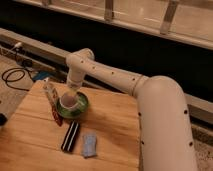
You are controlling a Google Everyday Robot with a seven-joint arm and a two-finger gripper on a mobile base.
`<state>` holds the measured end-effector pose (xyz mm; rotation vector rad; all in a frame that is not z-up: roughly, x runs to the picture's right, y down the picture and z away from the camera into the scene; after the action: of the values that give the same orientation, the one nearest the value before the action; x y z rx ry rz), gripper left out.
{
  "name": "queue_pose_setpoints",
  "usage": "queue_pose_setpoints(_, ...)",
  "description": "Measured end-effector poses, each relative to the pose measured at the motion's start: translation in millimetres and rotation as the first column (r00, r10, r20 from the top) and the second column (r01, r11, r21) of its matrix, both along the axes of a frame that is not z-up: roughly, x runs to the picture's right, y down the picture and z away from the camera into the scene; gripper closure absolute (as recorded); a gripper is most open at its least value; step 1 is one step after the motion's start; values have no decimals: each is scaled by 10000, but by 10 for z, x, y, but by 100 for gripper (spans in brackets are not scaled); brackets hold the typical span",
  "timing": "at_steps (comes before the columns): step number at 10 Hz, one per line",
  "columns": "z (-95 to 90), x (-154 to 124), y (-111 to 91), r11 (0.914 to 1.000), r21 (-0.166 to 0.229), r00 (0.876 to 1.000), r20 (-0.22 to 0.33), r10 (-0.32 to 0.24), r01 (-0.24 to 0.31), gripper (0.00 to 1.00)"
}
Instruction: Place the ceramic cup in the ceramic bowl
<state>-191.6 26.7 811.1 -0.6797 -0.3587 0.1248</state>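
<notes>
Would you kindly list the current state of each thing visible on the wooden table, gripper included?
Small white ceramic cup: upright, inside the bowl, gripper on it.
Round green ceramic bowl: upright on the table, holding the cup.
Gripper: shut on the cup, above the bowl.
Black rectangular block: lying flat.
Blue-grey sponge: lying flat.
Red-handled tool: lying flat, left of the bowl.

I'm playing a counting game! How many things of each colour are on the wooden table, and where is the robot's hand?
White: 1, the ceramic cup, gripper shut on it, over the bowl
Green: 1, the ceramic bowl
Red: 1, a long thin packet
Black: 1, a flat bar
Blue: 1, a small pack
Total: 5
</notes>
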Motion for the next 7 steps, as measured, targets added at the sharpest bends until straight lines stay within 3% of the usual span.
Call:
queue_pose_setpoints(4, 86, 106, 72, 9996, 94, 9995, -181, 268, -267, 100)
queue_pose_setpoints(7, 196, 53, 182, 9997, -60, 9996, -182, 220, -221, 100)
